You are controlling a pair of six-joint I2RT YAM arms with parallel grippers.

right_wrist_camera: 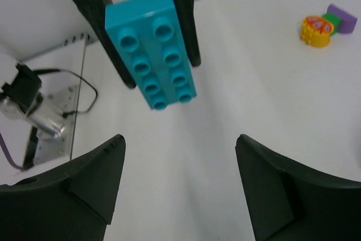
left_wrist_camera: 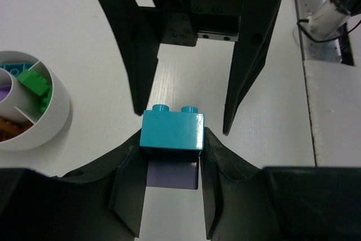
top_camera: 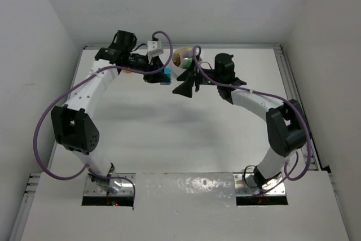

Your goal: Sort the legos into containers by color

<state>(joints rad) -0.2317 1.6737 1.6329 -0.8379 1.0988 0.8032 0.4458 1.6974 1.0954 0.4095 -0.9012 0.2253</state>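
Over the far end of the bench [top_camera: 169, 134], the white dish [left_wrist_camera: 56, 114] lies near the left hand [top_camera: 162, 76], on its far side. That hand is clamped on a teal brick [left_wrist_camera: 172, 131], long axis across its fingers [left_wrist_camera: 127, 196], studs facing the right hand [right_wrist_camera: 179, 145], which is spread apart.

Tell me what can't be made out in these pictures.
1. Dish: cut by the left edge in the left wrist view and largely behind the right arm from above, so its section count is unknown.
2. Loose bricks: too small in the right wrist view to tell their shapes.
3. Teal brick: from above, partly hidden by the left claw holding it.
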